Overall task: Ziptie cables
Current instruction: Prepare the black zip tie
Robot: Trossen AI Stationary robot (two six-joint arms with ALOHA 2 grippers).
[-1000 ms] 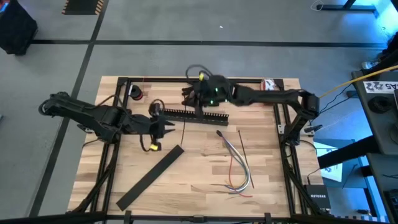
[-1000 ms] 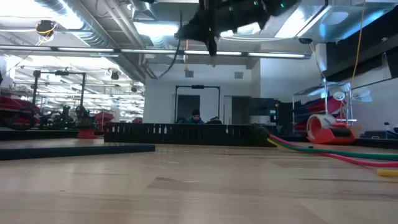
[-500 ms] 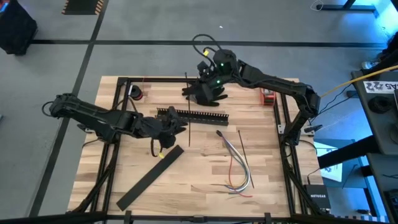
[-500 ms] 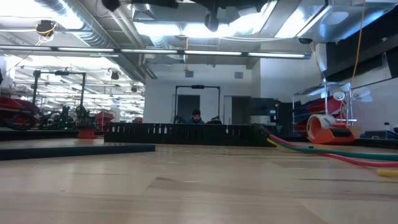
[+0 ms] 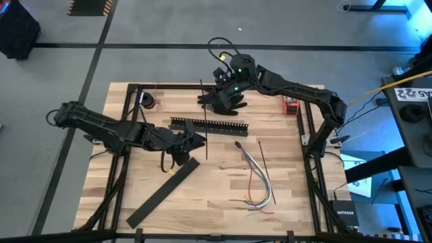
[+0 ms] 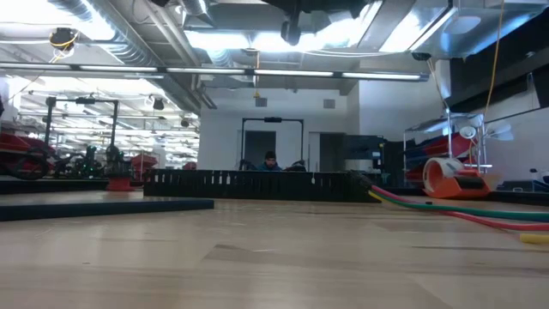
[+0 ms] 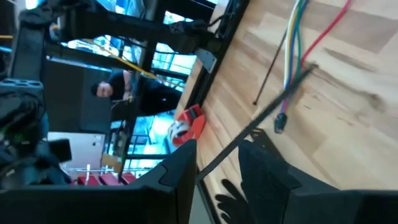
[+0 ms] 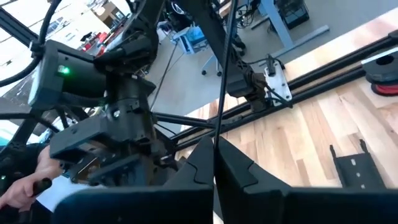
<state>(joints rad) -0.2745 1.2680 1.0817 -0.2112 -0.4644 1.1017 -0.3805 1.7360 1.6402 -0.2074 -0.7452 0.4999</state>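
Ziptie: thin, stiff, dark, running twelve to six, lower part beside part-open left gripper. Same strip clamped upright in closed right gripper.

A long black comb-slotted bar lies across the light wooden table. A flat plain black strip lies diagonally nearby. A red tape roll sits at the edge.

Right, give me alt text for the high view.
Overhead, the right gripper hovers near the far edge of the table, jaws shut on a ziptie. The left gripper sits mid-table beside the same ziptie, just below a slotted black bar. Loose cables lie right of centre.
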